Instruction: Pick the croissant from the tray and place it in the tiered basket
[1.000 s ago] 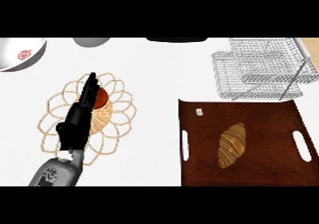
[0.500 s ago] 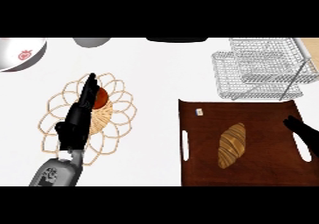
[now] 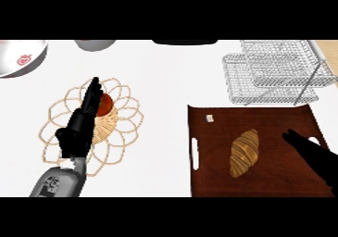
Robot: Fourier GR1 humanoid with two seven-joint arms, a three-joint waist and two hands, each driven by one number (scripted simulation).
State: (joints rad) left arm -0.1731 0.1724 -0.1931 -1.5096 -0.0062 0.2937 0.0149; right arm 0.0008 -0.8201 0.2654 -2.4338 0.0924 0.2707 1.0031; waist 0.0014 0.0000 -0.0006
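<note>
— What's moved? — Right hand [image 3: 316,159] has slid further over the tray [image 3: 205,176], fingers straight, at three o'clock of the croissant [image 3: 244,152].
— Left hand [image 3: 79,127]? — Open, over the wicker trivet [image 3: 123,129].

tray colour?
Dark brown tray, with white slot handles; clearest in the head view, under the golden-brown croissant.
</note>
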